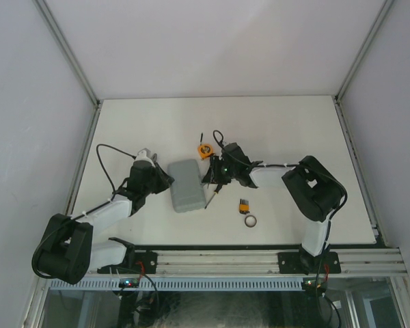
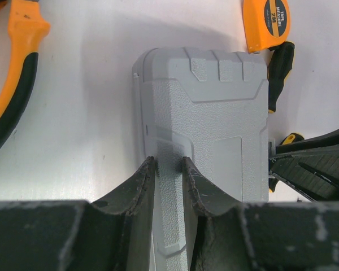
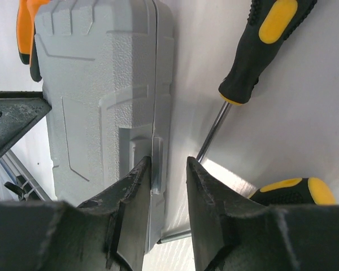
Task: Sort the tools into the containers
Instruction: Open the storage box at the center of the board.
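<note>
The grey case [image 1: 186,185] lies closed on the table between both arms. My left gripper [image 2: 166,161] sits at the case's left side [image 2: 214,124], its jaws parted and gripping nothing. At the case's right edge my right gripper [image 3: 168,162] straddles the latch [image 3: 158,158]: one finger touches it and the other stands clear, so it is open. Two black-and-yellow screwdrivers [image 3: 260,48] [image 3: 294,192] lie right of the case. The orange tape measure [image 2: 266,22] lies past the far end. The orange-handled pliers [image 2: 14,84] lie to the left.
A small bit set [image 1: 243,204] and a dark ring [image 1: 250,221] lie on the table near the front, right of the case. The right arm's elbow [image 1: 314,188] rises over the table's right half. White walls enclose the table on three sides.
</note>
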Controlling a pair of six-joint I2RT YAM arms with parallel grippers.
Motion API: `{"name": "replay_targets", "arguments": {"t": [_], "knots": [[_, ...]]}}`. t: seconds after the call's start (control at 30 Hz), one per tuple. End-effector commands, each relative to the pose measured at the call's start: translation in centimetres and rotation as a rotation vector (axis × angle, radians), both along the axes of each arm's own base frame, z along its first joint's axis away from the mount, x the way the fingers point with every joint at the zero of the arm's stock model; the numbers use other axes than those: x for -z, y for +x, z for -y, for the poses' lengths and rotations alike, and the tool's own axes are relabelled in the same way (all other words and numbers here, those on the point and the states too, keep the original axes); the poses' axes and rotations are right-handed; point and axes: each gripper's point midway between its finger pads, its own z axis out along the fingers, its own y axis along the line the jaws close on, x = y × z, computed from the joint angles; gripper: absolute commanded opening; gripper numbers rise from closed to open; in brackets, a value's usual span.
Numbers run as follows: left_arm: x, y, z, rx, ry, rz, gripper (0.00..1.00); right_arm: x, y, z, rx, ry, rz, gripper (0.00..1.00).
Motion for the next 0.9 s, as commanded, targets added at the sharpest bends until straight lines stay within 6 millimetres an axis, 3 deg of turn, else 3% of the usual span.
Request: {"name": "replay_targets", "arguments": {"t": [0.0,0.47,0.87], "knots": [[4.6,-3.9,-2.2,0.007,0.122,-0.199,0.27,-1.5,1.3,-1.3,-0.011,0.038,0.051,0.29],[3.9,-3.7,-2.1,0.008,0.116,-0.188,0.31,-2.0,0.6,-2.1,-0.075,0.056,0.054,0.02],[-2.0,-2.5,-2.5,-0.039,0.102,-0.069,0.44,-5.9,1.0,-1.1,-0.051,0.046,0.139,0.0]]}}
